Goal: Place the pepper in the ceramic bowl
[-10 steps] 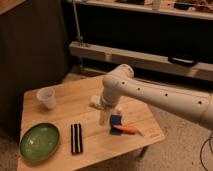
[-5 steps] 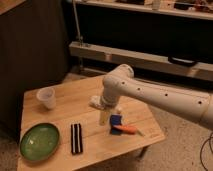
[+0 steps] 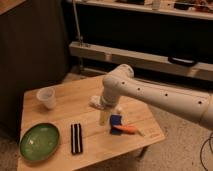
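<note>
A wooden bench stands in a dim room. The pincer hangs near its middle, though how wide it is set cannot be told. The pepper lies just beside it at four o'clock, its long axis running nine-to-three. The ceramic bowl sits well apart at eight o'clock.

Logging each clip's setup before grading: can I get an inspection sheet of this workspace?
Surface: light wooden table.
Job's things: pepper lies near the table's right edge; ceramic bowl sits front left, far from it.
Clutter: blue block beside the pepper; white cup back left; black striped item right of the bowl.
Grippers: gripper points down over mid-table, left of the block.
Cables: dark cable on the floor, right.
Surroundings: dark cabinet left.
</note>
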Robot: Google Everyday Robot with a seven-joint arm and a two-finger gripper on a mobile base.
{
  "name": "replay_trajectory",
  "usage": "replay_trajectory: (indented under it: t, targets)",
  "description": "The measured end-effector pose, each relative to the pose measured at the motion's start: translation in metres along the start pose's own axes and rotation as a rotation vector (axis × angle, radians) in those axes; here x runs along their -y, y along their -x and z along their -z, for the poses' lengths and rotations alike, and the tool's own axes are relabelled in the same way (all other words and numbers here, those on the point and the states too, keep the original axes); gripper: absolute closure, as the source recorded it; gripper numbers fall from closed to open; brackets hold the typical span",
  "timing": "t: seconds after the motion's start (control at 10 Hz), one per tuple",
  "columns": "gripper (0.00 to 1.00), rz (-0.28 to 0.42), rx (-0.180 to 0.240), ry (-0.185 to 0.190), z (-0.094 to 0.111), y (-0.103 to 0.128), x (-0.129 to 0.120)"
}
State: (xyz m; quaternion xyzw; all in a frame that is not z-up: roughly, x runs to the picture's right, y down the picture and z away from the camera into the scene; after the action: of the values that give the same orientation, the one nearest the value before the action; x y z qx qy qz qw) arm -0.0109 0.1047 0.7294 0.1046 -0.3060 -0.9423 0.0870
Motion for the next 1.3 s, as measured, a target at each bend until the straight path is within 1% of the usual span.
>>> replay_trajectory:
  t: [0.5,0.6,0.7,0.9,1.0,1.2,1.3]
  targets:
    - [0.2,-0.003,0.004,0.002,-0.001,0.002,0.0]
    - [0.2,-0.021,0.009,0.006,-0.001,0.008,-0.001]
    - [0.2,-0.041,0.014,0.012,-0.001,0.018,-0.001]
    - [0.2,-0.091,0.013,0.025,0.006,0.055,0.007]
    - [0.2,-0.11,0.008,0.033,0.011,0.078,0.013]
    - [0.2,-0.139,-0.014,0.054,0.02,0.132,0.029]
    - [0.2,-0.145,-0.029,0.064,0.02,0.161,0.039]
